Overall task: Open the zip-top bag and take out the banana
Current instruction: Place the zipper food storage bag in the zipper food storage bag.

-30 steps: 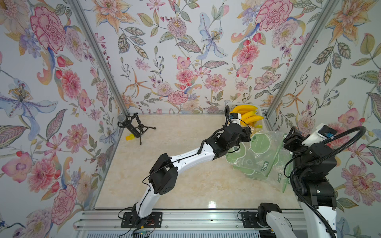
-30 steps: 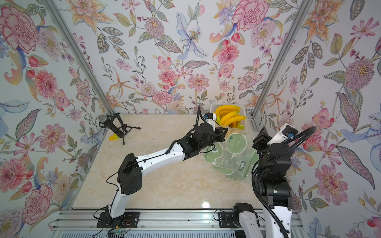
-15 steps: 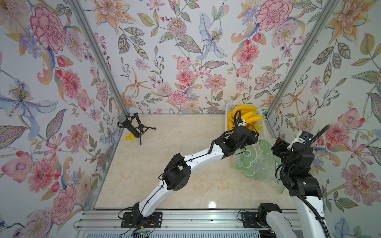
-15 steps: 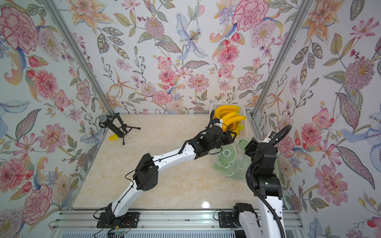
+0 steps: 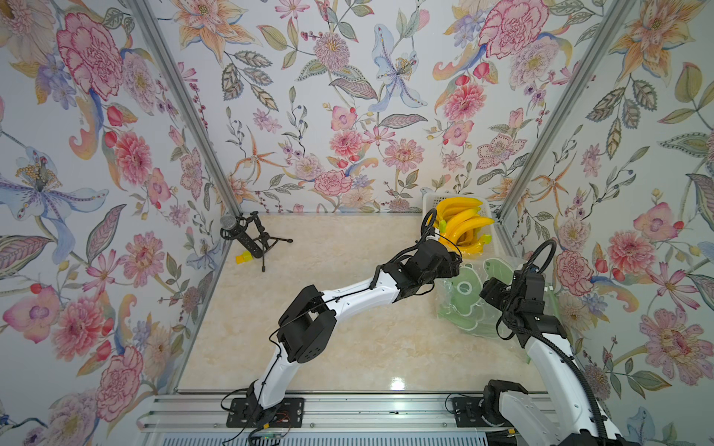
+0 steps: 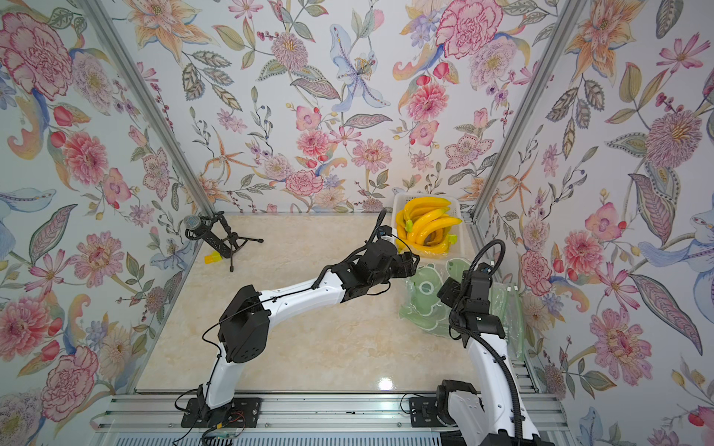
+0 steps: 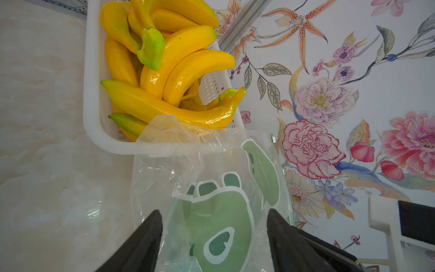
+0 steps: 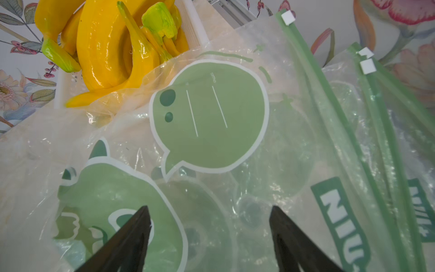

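My left end effector (image 7: 213,212) and right end effector (image 8: 209,208): released, empty. Zip-top bag (image 8: 211,117) under right one; zip strip (image 8: 334,110) runs alongside, right arm nearer.

On table (image 5: 347,247), in far right corner: basket (image 7: 90,82), bananas (image 5: 461,226) piled in it. Just before it, along right wall: bags (image 5: 469,305) overlapping, far edge lapping over basket's near rim. In far left corner: mic (image 5: 247,239) on stand, block (image 5: 243,257) just beside it.
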{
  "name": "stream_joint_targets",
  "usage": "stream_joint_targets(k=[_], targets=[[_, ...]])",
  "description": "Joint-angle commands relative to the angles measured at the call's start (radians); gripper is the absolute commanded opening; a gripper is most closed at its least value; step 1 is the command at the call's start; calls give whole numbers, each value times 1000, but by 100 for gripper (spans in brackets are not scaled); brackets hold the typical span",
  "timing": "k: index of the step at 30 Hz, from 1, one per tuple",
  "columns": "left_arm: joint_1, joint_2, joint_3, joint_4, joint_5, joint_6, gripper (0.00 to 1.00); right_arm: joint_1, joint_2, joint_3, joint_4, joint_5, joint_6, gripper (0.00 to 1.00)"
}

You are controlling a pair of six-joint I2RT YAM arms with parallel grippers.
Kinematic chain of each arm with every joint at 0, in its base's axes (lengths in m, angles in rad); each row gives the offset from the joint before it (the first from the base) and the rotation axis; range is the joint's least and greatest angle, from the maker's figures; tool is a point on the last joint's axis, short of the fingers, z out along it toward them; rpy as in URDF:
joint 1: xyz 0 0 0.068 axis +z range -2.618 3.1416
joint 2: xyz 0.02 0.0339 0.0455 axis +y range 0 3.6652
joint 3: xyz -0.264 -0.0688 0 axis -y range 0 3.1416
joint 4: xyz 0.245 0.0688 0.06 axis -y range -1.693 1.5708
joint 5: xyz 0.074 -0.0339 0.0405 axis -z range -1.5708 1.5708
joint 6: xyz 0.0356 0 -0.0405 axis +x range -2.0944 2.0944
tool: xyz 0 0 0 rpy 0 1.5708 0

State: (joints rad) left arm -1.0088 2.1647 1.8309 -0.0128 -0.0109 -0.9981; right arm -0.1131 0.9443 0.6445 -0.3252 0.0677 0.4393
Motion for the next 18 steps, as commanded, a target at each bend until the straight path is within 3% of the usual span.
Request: stream_joint_targets(k=[1,4,12,18], targets=[[-2,106,74,-57,69,43,72,-39,70,-27,116,-98,21,82],[-18,180,155,-101,103,45,71,-94,146,-53,166,-147,40,83],[-70,330,334,-180,211,38,56,-250,233,-115,199,-155,85,84],[-91,366,329,-193,244,3,54,-319,280,-142,234,-157,119,85]])
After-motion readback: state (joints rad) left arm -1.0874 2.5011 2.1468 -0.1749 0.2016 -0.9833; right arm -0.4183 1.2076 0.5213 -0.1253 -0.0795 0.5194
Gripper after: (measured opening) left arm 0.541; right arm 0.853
